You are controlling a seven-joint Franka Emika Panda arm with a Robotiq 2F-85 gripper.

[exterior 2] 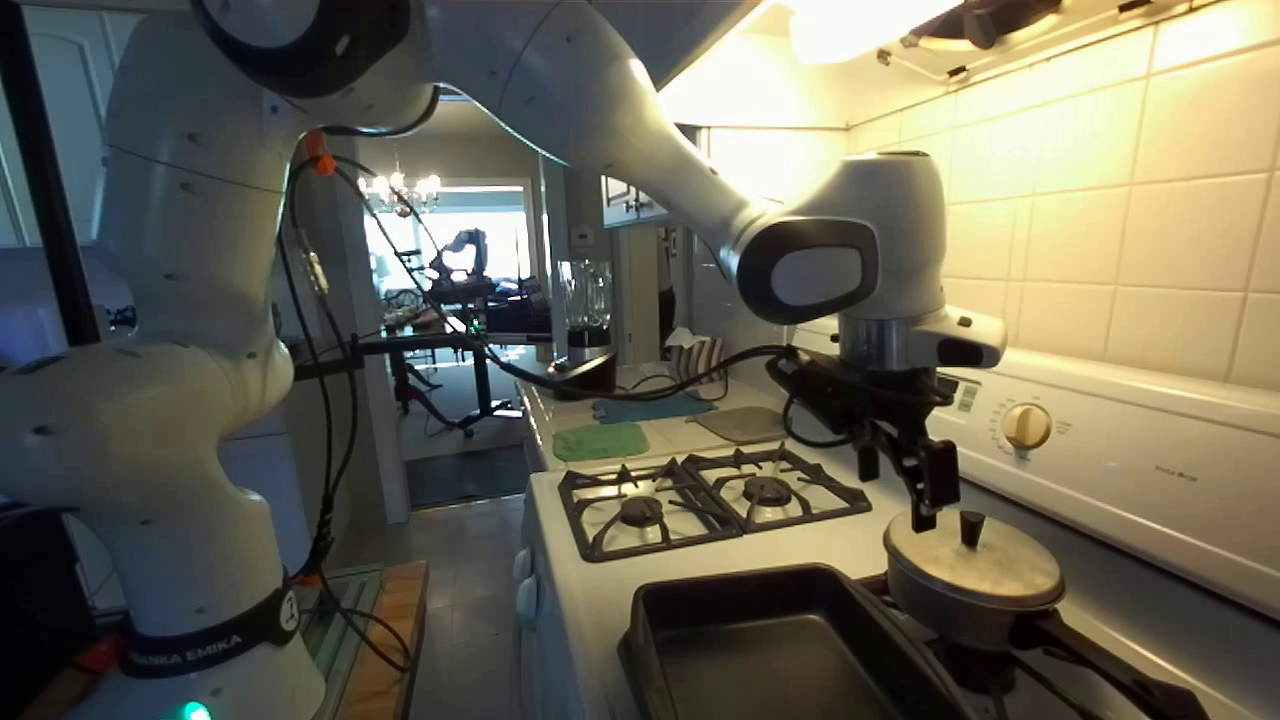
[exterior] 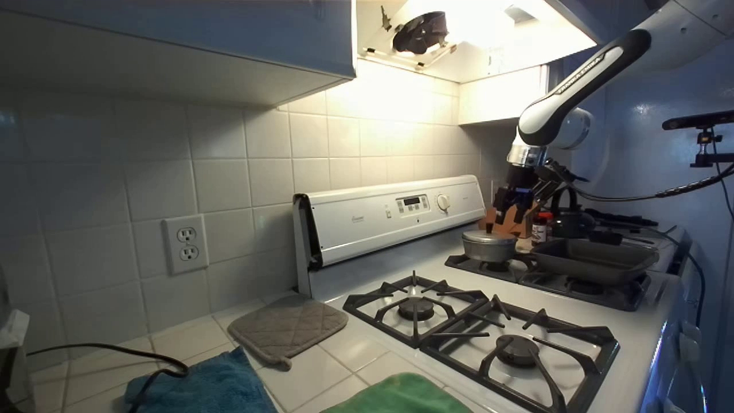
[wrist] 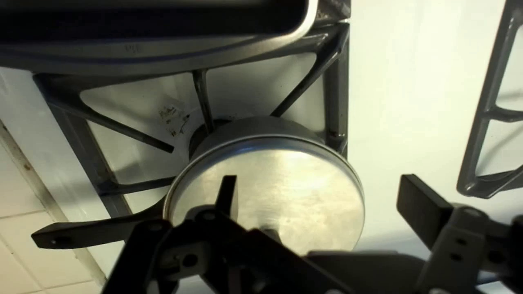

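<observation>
There was one saucepan (exterior 2: 935, 603) with one lid (exterior 2: 1000, 570), one rectangular pan (exterior: 596, 263), one kettle (exterior: 573, 225) and one red-topped jar (exterior: 539, 233). Two cloths (exterior: 209, 385), one pot holder (exterior: 288, 326), one blender (exterior 2: 585, 335) and one wall outlet (exterior: 186, 244) with two sockets (exterior: 186, 234) were visible. One stove (exterior: 367, 238) had four burners (exterior: 416, 308), two of them bare, and one large dial (exterior 2: 1026, 427).

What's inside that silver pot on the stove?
That can't be seen: a lid covers the pot, hiding anything inside. Visible are the lid's dark knob and, underneath the pot, a black grate.
</observation>
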